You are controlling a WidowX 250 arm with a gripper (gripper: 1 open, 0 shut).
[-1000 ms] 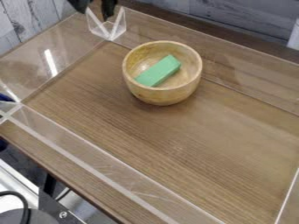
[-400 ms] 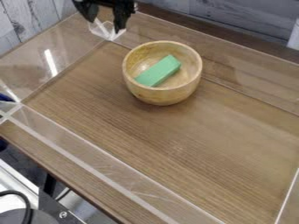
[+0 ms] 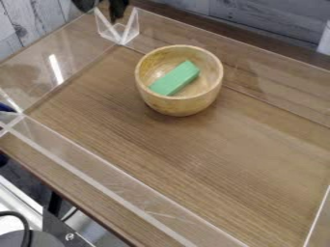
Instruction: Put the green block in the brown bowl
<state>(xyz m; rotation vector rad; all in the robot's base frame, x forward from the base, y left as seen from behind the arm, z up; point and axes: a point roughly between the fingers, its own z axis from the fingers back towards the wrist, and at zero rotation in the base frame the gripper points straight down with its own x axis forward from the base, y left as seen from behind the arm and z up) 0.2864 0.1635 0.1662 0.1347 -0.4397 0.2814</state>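
Note:
The green block (image 3: 173, 78) lies tilted inside the brown bowl (image 3: 206, 94), a round light wooden bowl standing near the back centre of the wooden table. Nothing touches the block. My gripper (image 3: 114, 8) shows only as dark finger ends at the top edge of the view, far behind and left of the bowl, just above a clear plastic stand. Most of the gripper is cut off by the frame, so how its jaws stand is not visible. Nothing is seen held in it.
A clear plastic stand (image 3: 120, 31) sits at the back left. Low transparent walls (image 3: 52, 145) run around the wooden tabletop (image 3: 194, 164). Dark cables and equipment (image 3: 19, 227) hang below the front left corner.
Half a second ago the gripper hung lower with its fingers spread above the plastic stand; it has now risen back to the top edge. Bowl and block have not moved.

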